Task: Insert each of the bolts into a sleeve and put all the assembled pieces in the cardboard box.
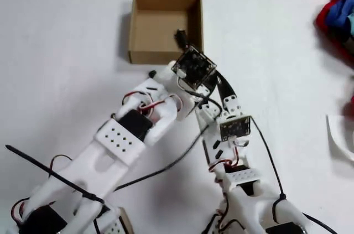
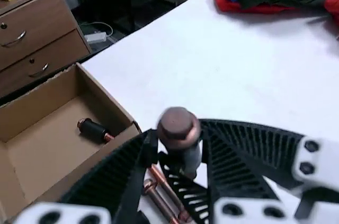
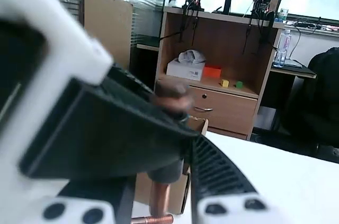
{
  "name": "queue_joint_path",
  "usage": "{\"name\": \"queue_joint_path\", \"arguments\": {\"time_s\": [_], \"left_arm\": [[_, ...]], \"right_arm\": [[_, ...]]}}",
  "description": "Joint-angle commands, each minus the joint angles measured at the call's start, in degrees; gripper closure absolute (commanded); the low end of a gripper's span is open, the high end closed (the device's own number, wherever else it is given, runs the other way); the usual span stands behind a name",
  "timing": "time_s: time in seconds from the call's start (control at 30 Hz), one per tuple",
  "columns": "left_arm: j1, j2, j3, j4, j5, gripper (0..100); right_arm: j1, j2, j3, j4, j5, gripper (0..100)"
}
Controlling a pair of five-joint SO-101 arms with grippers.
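Your white counter (image 1: 66,51) carries the open cardboard box (image 1: 160,56) toward its far edge, sitting flat near the middle of the width. Just off the box's near corner, two copper-coloured bolts (image 2: 168,195) lie loose, side by side on the bare surface. Out at the counter's right edge you have a heap of cloth (image 1: 336,10) in red and blue, and nearer along that edge a white curved object (image 1: 338,137).

cardboard box (image 2: 32,102): brown, open-topped | assembled piece (image 2: 94,128): dark sleeve, copper ends, lying flat on box floor | sleeved bolt (image 2: 179,134): copper head up, grey sleeve, upright beside box | loose bolts (image 2: 164,201): copper, lying on table
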Motion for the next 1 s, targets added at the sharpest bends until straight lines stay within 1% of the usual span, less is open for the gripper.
{"name": "queue_joint_path", "arguments": {"time_s": [0.0,0.17,0.33,0.43,0.53,0.6,0.67,0.77,0.83,0.97], "left_arm": [[-1.67,-0.88,-4.62,0.79,-0.35,84],[-3.16,-0.88,-9.98,1.32,-0.7,84],[-6.33,-0.88,-17.54,4.75,-0.7,84],[-10.73,-0.97,-22.29,9.23,-0.7,84],[-17.41,-0.97,-24.66,15.82,-0.44,84],[-22.15,-0.97,-24.4,20.66,-0.7,84],[-27.52,-0.97,-24.4,26.73,-0.79,84],[-34.81,-0.44,-22.46,33.41,-0.79,84],[-37.36,-0.44,-17.89,33.41,-0.79,84],[-38.95,-0.44,-6.81,26.9,-0.79,84]], "right_arm": [[-0.22,-0.31,-2.02,1.01,0.09,97.8],[-0.22,-0.31,-2.02,2.51,0.09,97.8],[-0.22,-0.31,-2.02,3.74,0.09,97.8],[-0.22,-0.4,-2.9,8.31,0.09,97.8],[0.22,-0.75,-7.21,14.9,0.09,97.8],[1.45,-0.66,-12.66,21.23,0.09,97.8],[2.42,-0.31,-19.69,30.29,0.09,97.8],[2.07,-0.31,-30.95,47.87,0.09,97.8],[0.84,-0.22,-37.98,59.38,0.09,97.8],[0.31,-0.22,-50.02,79.87,0.09,97.8]]}}
